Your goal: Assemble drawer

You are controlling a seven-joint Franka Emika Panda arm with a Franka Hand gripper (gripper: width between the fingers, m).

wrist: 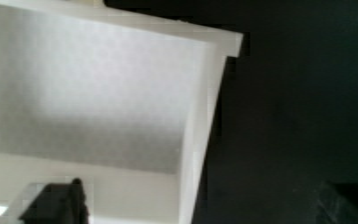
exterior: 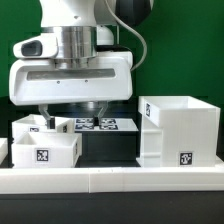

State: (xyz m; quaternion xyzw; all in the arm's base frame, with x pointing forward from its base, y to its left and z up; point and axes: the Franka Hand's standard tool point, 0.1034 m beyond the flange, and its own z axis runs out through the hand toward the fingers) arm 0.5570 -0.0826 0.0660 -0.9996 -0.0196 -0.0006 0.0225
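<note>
I've got a black block topped with a white marker plate between the two trays (exterior: pixel 45 148) and the housing (exterior: pixel 180 130); the low rail (exterior: pixel 110 182) blocks any approach from the front

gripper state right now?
Gripper: open, fingers wide apart above a small tray, holding nothing.

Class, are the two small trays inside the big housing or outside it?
Outside: the front tray and rear tray sit at the exterior view's left, apart from the housing on its right.
</note>
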